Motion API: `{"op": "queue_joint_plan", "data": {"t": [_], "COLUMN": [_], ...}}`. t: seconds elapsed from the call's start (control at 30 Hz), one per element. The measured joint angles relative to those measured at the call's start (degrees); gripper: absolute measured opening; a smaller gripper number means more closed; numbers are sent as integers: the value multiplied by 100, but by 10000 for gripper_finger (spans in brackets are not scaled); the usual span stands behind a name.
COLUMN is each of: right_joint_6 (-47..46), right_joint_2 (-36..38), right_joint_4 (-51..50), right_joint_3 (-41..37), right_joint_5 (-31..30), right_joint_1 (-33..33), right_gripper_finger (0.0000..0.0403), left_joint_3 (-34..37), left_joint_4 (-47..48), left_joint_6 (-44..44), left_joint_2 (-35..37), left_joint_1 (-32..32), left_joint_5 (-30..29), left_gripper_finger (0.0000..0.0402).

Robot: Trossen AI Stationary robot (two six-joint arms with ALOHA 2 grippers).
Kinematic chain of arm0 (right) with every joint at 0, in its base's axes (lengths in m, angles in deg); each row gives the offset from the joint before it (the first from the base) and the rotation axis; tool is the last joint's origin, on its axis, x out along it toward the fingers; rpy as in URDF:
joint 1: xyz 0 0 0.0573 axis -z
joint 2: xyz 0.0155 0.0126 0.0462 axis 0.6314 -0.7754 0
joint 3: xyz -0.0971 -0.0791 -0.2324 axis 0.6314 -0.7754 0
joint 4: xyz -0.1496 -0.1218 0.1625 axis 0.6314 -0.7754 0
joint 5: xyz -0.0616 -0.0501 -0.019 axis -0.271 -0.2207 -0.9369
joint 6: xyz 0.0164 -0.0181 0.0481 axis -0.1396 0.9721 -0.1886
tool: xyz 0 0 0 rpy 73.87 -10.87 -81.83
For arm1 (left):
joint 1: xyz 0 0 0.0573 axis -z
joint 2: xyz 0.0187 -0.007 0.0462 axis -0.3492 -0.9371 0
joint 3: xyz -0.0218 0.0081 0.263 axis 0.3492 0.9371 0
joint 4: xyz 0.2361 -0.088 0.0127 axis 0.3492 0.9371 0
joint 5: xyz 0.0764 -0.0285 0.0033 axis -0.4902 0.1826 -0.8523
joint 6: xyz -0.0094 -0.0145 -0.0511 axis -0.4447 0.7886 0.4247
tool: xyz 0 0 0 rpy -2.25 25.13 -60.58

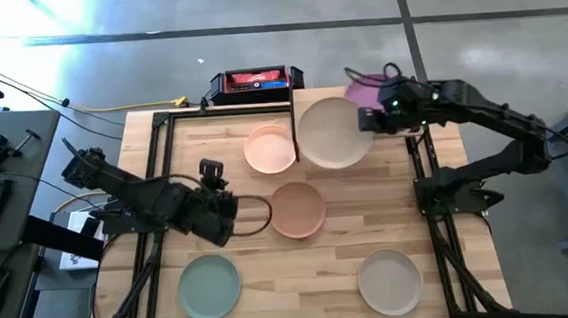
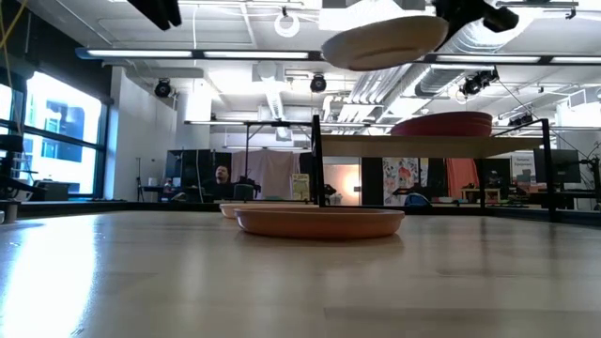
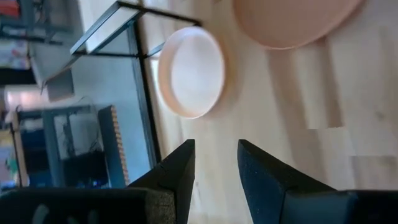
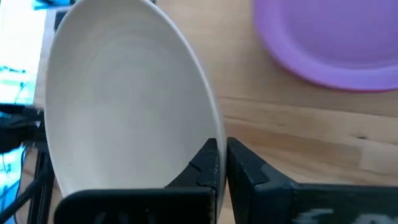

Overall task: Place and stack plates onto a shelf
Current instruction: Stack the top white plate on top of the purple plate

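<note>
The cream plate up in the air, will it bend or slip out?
The cream plate probably won't bend: it keeps its round shape though the right gripper pinches only its rim. It might tilt or slip, since it hangs out sideways from that one edge and looks smooth.

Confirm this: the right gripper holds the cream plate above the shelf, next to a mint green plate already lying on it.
Wrong in one respect: the plate on the shelf is purple, not mint green, as the right wrist view shows. The right gripper does hold the cream plate above it.
</note>
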Motion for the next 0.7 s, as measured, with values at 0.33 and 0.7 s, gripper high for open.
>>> {"op": "queue_joint_plan", "data": {"t": [0.33,0.7], "right_joint_6": [97,-466], "right_joint_2": [821,1894], "right_joint_4": [-73,656], "right_joint_3": [-576,-2047], "right_joint_5": [-10,-105], "right_joint_1": [1028,2167], "right_gripper_finger": [0,0], "left_joint_3": [0,0], "left_joint_4": [-37,-665], "left_joint_6": [-272,-1106], "left_joint_2": [0,-2], "left_joint_1": [-1226,-2352], "left_joint_5": [-99,-95], "left_gripper_finger": [111,111]}}
